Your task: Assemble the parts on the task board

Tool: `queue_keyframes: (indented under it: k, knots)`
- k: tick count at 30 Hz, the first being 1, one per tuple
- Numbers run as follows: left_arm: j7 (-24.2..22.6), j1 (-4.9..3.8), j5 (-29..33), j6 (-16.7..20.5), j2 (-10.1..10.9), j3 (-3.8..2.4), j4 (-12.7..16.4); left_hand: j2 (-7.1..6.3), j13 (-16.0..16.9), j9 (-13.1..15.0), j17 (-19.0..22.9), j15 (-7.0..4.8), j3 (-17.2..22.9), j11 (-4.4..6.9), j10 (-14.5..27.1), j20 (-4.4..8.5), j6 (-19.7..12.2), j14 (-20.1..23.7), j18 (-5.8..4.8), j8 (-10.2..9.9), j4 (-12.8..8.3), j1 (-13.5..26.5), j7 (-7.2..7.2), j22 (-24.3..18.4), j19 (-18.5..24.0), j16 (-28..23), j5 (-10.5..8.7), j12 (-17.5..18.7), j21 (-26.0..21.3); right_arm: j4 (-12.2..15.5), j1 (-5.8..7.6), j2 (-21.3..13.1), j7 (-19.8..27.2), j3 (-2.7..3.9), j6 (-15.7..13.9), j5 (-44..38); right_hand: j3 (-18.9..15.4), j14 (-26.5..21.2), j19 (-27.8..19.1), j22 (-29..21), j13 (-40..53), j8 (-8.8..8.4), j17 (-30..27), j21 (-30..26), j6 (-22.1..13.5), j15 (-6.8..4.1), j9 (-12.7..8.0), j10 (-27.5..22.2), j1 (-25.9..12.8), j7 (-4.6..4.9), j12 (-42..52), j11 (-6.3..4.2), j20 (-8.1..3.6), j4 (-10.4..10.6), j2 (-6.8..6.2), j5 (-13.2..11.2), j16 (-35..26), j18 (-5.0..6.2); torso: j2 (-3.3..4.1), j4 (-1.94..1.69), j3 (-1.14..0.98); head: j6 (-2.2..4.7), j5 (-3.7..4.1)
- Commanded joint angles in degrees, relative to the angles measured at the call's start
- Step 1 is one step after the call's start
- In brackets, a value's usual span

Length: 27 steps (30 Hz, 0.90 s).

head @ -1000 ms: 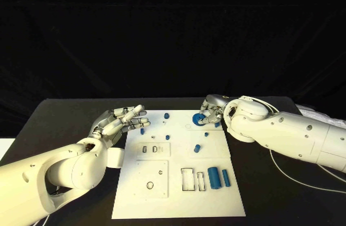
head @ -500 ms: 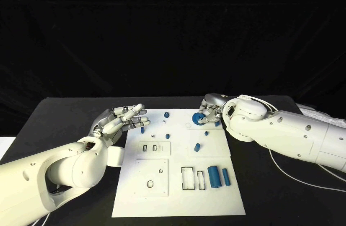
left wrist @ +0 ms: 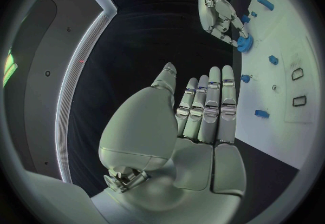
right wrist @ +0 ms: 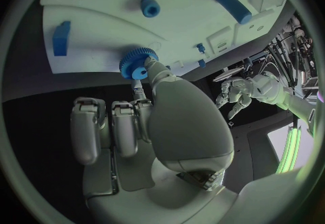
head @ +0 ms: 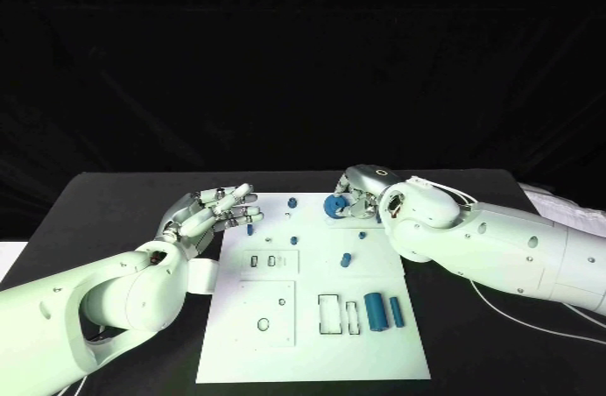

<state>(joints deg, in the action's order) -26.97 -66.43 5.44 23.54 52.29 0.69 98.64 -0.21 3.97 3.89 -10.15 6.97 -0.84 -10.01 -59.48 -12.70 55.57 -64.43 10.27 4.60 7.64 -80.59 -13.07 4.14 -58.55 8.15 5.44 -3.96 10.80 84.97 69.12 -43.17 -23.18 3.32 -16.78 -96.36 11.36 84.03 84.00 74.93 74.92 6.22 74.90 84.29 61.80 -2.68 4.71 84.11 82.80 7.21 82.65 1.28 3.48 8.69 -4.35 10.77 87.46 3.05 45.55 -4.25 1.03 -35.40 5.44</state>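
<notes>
The white task board (head: 316,343) lies in the middle of the black table. My right hand (head: 357,193) is over its far right corner and pinches a blue gear (head: 336,206) between thumb and a finger. In the right wrist view the blue gear (right wrist: 137,65) sits at the fingertips of my right hand (right wrist: 145,121), close to the board (right wrist: 122,2). My left hand (head: 214,210) hovers at the board's far left edge, fingers spread and holding nothing. The left wrist view has my left hand (left wrist: 200,116) flat and open, with the gear (left wrist: 245,43) far off.
Two blue cylinders (head: 375,308) (head: 395,312) lie by the rectangular slots at the board's near right. Small blue pieces (head: 292,202) (head: 294,238) (head: 345,259) stand on the far half. A white cable (head: 531,319) runs over the table at right.
My right hand has shifted a little to the left with the blue gear, further over the board. The left hand has stayed where it was.
</notes>
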Motion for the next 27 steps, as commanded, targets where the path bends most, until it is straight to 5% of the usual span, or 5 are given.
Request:
queue_keyframes:
  k: [1, 12, 27]
  knots:
    - [-0.3, -0.07, 0.0, -1.2, -0.1, -0.04, 0.1, 0.30, -0.1, 0.0, -0.1, 0.11, 0.0, -0.01, 0.2, -0.52, -0.3, 0.2, 0.18, -0.2, -0.4, -0.1, 0.02, -0.1, 0.0, -0.4, -0.25, 0.2, -0.3, 1.0, -0.06, 0.6, -0.3, 0.02, -4.3, -3.5, 0.6, 4.9, 0.9, 3.1, 9.5, 0.50, 9.6, 0.3, 2.9, -0.43, 0.9, 2.4, -0.4, -1.55, 0.1, -0.39, -0.48, 0.2, 1.24, 0.4, 0.4, -0.51, 0.03, -0.01, 0.00, 0.12, -0.18]
    - [-0.3, -0.07, 0.0, -1.2, -0.4, -0.04, 0.0, 0.39, -0.1, 0.0, -0.1, 0.10, 0.0, 0.00, 0.3, -0.52, -0.3, 0.1, 0.19, -0.2, -0.5, -0.2, 0.04, -0.1, 0.0, -0.4, -0.23, 0.2, -0.4, 0.8, 0.00, 5.4, -1.2, -0.10, -4.0, -3.1, 1.5, 4.9, 1.0, 3.1, 9.3, -0.17, 9.4, 0.4, 2.5, -0.38, 0.7, 2.2, -1.7, -1.36, -0.4, -0.28, -0.53, 0.3, 0.96, 1.3, 0.3, -0.52, 0.03, -0.07, 0.06, 0.04, -0.63]
    - [-0.3, -0.07, 0.0, -1.3, -0.7, -0.04, -0.2, 0.45, -0.1, 0.0, -0.1, 0.10, 0.0, 0.00, 0.3, -0.52, -0.3, 0.1, 0.20, -0.2, -0.6, -0.3, 0.04, -0.1, 0.0, -0.4, -0.23, 0.2, -0.4, -3.3, -0.63, 11.1, -1.0, -1.66, -0.3, -1.7, 1.8, 4.8, 0.9, 3.1, 9.2, -0.58, 9.3, 0.4, 2.3, -0.25, 0.6, 2.2, -2.6, -1.20, -0.5, -0.14, -0.44, 0.3, 0.62, 0.7, 0.2, -0.53, 0.06, 0.05, -0.04, -0.27, -1.09]
